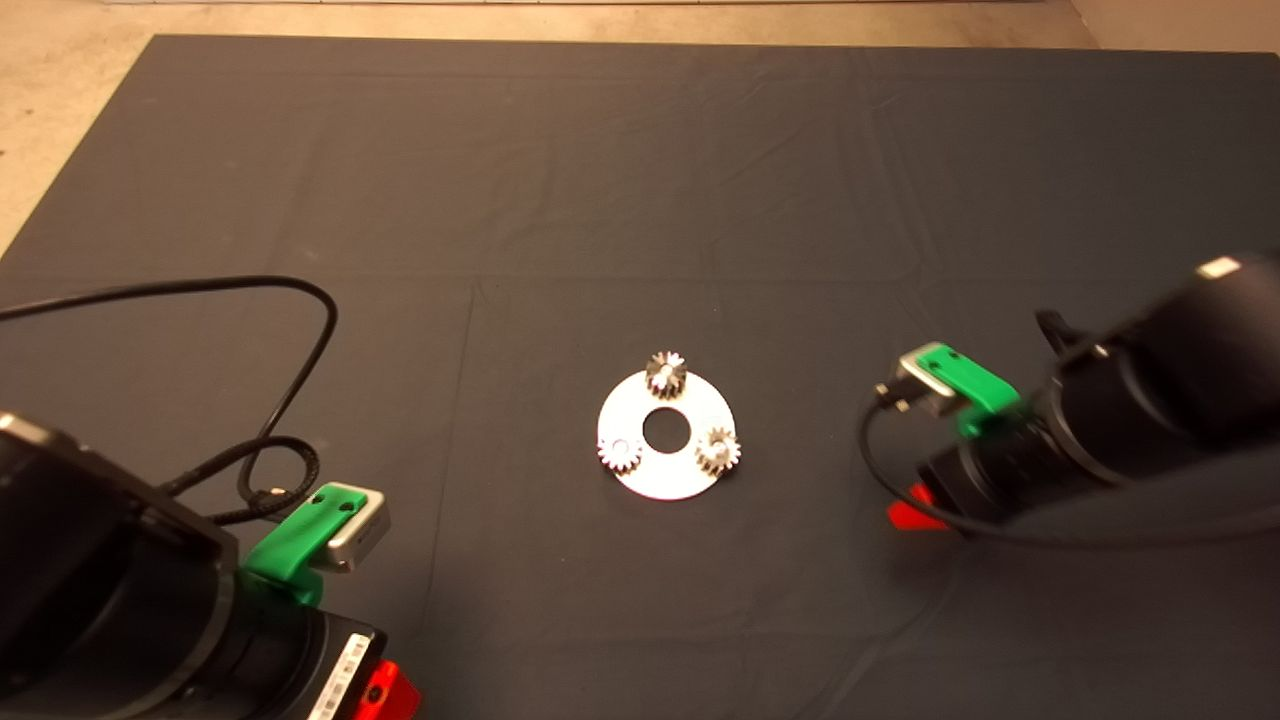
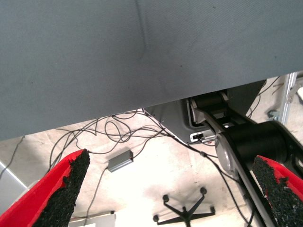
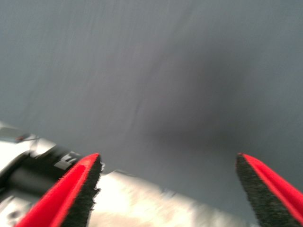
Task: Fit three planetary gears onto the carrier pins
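Observation:
In the head view a flat round silver-white disc with a large centre hole lies mid-mat. Three small silvery planetary gears sit on it, over the carrier pins, which they hide: one at the far edge, one at the near left, one at the near right. My right gripper is open and empty, over bare mat right of the disc, its red finger showing under the arm. My left gripper is open and empty, parked at the lower left edge.
Black cables loop over the mat at the left. The mat's edge and pale floor show along the far side. The left wrist view looks past the mat at floor cables, a small grey box and a chair base.

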Robot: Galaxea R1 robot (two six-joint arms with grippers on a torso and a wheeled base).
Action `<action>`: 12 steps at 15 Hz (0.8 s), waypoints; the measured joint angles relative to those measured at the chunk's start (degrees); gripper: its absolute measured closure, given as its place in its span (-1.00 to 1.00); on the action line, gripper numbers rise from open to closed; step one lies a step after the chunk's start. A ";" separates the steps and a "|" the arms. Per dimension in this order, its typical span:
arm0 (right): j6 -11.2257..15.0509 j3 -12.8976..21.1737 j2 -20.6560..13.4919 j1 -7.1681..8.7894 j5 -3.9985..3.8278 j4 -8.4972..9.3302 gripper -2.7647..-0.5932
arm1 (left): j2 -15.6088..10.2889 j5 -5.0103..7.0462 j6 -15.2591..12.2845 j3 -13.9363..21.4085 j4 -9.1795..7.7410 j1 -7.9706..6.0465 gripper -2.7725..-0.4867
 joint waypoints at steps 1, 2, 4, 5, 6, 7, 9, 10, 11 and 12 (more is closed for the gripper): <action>3.89 2.36 -1.12 0.13 0.19 1.57 -0.42 | 0.12 -0.05 -0.74 0.00 0.00 0.02 -0.80; 6.37 3.65 -1.99 0.13 0.13 2.96 -0.44 | 0.30 -0.02 -2.00 0.00 0.02 0.01 -0.86; 8.82 5.08 -2.63 0.22 -0.01 5.59 -0.60 | 1.12 -0.02 -3.80 0.01 0.02 0.02 -0.87; 9.58 5.59 -2.60 0.47 0.04 6.79 -0.60 | 1.97 -0.05 -5.07 0.01 0.02 0.02 -0.87; 10.64 5.95 -2.05 0.77 -0.02 8.01 -0.60 | 2.82 -0.05 -6.18 0.04 0.02 0.02 -0.87; 12.21 6.27 -0.54 0.80 -0.07 9.08 -0.60 | 4.01 -0.02 -7.54 0.06 0.02 0.02 -0.87; 15.87 6.77 3.94 0.79 0.05 10.30 -0.60 | 7.19 -0.09 -9.78 0.09 0.02 0.01 -0.87; 17.12 6.90 5.31 0.79 0.41 10.60 -0.60 | 7.99 -0.13 -10.91 0.09 0.05 0.02 -0.87; 18.01 6.90 5.78 0.82 0.32 10.80 -0.60 | 8.02 -0.02 -11.79 0.09 0.02 0.02 -0.87; 18.53 6.92 6.02 0.92 0.26 11.05 -0.60 | 8.02 -0.02 -12.37 0.09 0.02 0.02 -0.87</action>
